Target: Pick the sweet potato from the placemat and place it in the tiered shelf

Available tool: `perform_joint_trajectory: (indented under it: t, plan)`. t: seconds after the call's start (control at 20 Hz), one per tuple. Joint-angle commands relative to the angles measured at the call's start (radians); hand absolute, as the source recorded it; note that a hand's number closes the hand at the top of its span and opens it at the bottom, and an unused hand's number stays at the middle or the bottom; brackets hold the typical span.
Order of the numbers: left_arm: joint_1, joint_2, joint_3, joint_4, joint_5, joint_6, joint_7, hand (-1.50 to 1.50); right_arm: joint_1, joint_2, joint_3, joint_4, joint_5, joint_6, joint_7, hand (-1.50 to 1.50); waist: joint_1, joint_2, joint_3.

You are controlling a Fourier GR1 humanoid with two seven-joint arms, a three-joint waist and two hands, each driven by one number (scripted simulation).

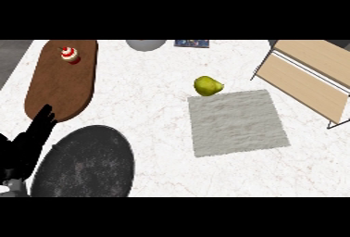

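Observation:
A rounded yellow-green piece of produce (209,85), standing where the task's sweet potato would be, lies at the far left corner of the grey placemat (236,122), mostly just beyond the mat's far edge. The tiered shelf (308,76), light wood on a thin dark frame, stands at the right, a short way from the mat. My left hand (28,139) rests open at the left edge with its fingers pointing up, far from the produce. My right hand does not show.
A brown oval board (60,78) at the upper left carries a small red and white cupcake (70,54). A dark round plate (85,162) lies at the lower left beside my left hand. A grey bowl (146,44) and a blue book (191,43) sit at the far edge.

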Motion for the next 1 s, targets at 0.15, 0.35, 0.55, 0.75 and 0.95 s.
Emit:
perform_joint_trajectory:
  t: [0.15, 0.35, 0.55, 0.75, 0.95]
  plan:
    - [-0.023, -0.016, 0.013, 0.051, -0.007, 0.008, -0.036, 0.00, -0.008, 0.044, -0.113, -0.025, -0.149, -0.079, 0.011, -1.50, -0.009, -0.001, 0.000]
    - [-0.006, 0.004, 0.012, 0.030, -0.017, -0.010, -0.024, 0.00, -0.041, 0.002, -0.160, -0.077, -0.245, -0.005, 0.052, -1.50, -0.012, -0.004, 0.000]
    - [0.011, -0.008, 0.009, -0.047, 0.003, -0.002, 0.047, 0.00, 0.015, 0.013, -0.219, -0.236, -0.325, -0.013, 0.079, -1.50, -0.019, -0.008, 0.000]
    - [0.052, -0.025, 0.003, -0.029, -0.031, 0.014, -0.005, 0.00, 0.011, -0.050, -0.263, -0.404, -0.409, 0.090, 0.168, -1.50, -0.025, -0.010, 0.000]
    - [0.083, 0.009, 0.048, -0.036, 0.026, -0.042, -0.008, 0.00, 0.033, -0.203, -0.386, -0.478, -0.496, 0.237, 0.266, -1.50, -0.033, -0.013, 0.000]
